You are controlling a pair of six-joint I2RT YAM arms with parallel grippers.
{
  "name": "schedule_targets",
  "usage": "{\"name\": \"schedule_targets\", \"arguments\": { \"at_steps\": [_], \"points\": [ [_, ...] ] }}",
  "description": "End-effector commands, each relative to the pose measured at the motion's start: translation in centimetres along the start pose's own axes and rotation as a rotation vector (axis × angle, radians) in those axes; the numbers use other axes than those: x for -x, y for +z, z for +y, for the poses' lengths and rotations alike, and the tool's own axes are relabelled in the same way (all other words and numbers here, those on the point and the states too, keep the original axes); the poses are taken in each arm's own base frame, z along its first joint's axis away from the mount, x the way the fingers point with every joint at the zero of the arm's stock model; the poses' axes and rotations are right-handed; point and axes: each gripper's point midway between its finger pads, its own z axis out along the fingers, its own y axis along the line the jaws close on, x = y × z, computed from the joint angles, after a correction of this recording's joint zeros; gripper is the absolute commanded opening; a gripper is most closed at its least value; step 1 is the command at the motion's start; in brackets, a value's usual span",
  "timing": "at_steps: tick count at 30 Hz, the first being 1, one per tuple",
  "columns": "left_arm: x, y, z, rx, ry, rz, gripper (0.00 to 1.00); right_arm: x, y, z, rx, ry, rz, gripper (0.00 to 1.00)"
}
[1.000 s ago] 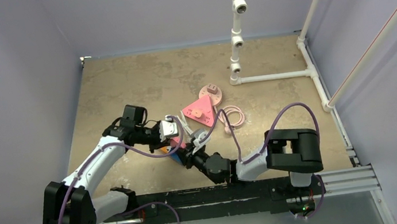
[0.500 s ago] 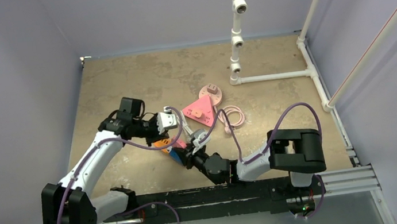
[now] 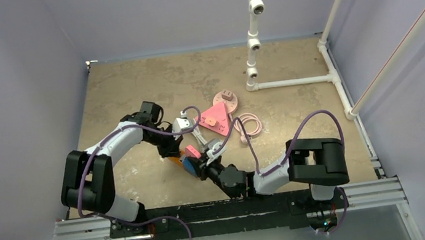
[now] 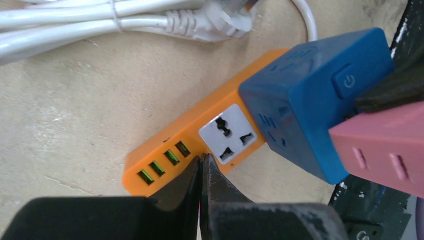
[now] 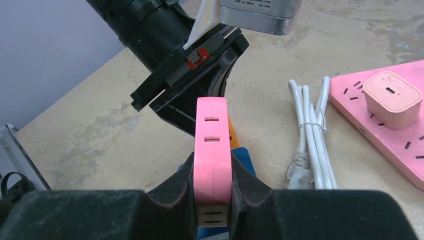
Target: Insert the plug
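Right wrist: right gripper [image 5: 212,175] clamped narrow on pink plug [image 5: 212,145], held upright. Left wrist: left gripper [image 4: 201,172] pinched fully closed, empty, tips at orange power strip [image 4: 200,120] by its white socket [image 4: 231,137]. Plug at 4 o'clock of blue cube adapter [image 4: 310,95], just beside it.

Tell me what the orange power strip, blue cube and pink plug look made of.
Orange power strip: probably moulded plastic, smooth matte, uniform colour, rounded edges. Blue cube: plastic too, matte, with an embossed power symbol. Pink plug: plastic, slight satin sheen, crisp moulded slots.
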Motion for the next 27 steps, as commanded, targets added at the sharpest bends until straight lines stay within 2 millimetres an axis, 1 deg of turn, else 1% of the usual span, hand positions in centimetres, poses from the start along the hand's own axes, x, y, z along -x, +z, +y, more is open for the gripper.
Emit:
{"name": "schedule_targets", "arguments": {
  "at_steps": [1, 9, 14, 17, 21, 24, 27],
  "points": [
    [-1.2, 0.3, 1.7, 0.058, -0.032, 0.075, 0.00, 1.3, -0.5, -0.4, -0.027, 0.002, -0.037, 0.00],
    [-3.3, 0.7, 2.1, 0.089, -0.049, 0.149, 0.00, 1.0, -1.2, 0.2, -0.010, 0.003, -0.024, 0.00],
    [-4.4, 0.7, 2.3, 0.115, -0.049, 0.179, 0.00, 0.1, -2.1, 1.4, 0.017, 0.013, -0.002, 0.00],
    [-4.7, 0.9, 2.5, 0.122, -0.061, 0.193, 0.00, -0.3, -2.4, 2.0, 0.026, 0.015, 0.009, 0.00],
    [-4.8, 1.1, 2.8, 0.123, -0.078, 0.204, 0.00, -0.2, -2.6, 2.5, 0.043, 0.017, 0.010, 0.00],
    [-5.0, 1.2, 2.9, 0.121, -0.087, 0.213, 0.00, -0.4, -2.5, 2.5, 0.039, -0.010, 0.017, 0.00],
    [-5.4, 1.3, 2.8, 0.118, -0.096, 0.228, 0.00, -1.0, -2.5, 2.0, -0.009, -0.036, 0.030, 0.00]
  ]
}}
